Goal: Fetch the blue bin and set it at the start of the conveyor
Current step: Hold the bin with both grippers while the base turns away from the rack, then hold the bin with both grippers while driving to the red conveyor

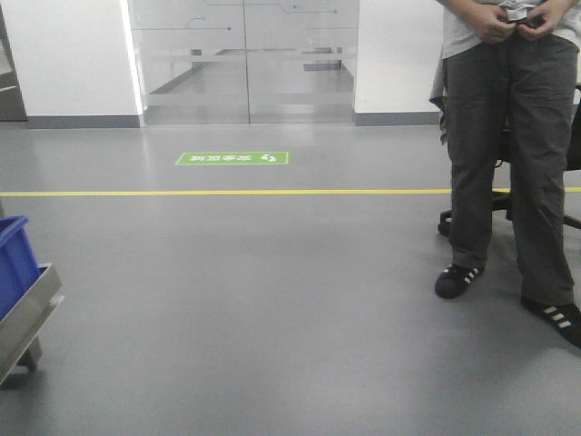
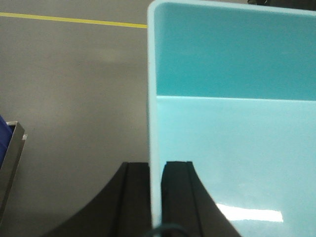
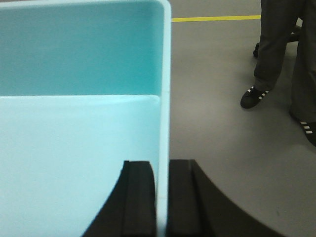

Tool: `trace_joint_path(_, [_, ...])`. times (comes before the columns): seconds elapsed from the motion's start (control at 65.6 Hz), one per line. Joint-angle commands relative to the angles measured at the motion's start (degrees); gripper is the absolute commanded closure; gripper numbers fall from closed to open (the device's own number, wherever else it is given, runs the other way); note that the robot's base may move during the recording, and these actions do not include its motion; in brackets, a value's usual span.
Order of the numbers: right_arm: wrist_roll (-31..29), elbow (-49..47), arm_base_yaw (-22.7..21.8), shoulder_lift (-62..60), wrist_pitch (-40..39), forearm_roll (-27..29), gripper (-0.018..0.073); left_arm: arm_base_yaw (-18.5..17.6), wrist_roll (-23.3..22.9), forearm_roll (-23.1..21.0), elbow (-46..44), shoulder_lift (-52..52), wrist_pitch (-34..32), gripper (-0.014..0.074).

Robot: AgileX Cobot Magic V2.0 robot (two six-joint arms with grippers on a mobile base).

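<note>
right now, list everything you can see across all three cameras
blue bin: one, pale cyan, empty, held up above the floor by its two side walls
dark blue crate: one, far left edge of the front view, on the steel rail
steel rail: one, silver, lower left
yellow line: one, running across the floor
green floor sign: one, beyond the line
glass doors: one set, frosted, back wall
person: one, dark trousers, black striped shoes, standing right
chair base: one, black, behind the person
floor: grey
conveyor start: none in view
left gripper: black, shut on the bin's left wall
right gripper: black, shut on the bin's right wall
</note>
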Motion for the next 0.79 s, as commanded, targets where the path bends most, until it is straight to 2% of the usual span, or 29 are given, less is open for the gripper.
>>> trace_joint_path(0.0, [-0.48, -0.62, -0.6, -1.06, -0.95, -3.49, 0.0717, 0.02, 0.53, 3.53, -0.59, -0.76, -0.77, 0.0707])
trace_joint_path(0.778, [-0.48, -0.62, -0.6, -1.06, -0.95, -3.49, 0.0717, 0.02, 0.53, 5.79, -0.59, -0.76, -0.76, 0.0707])
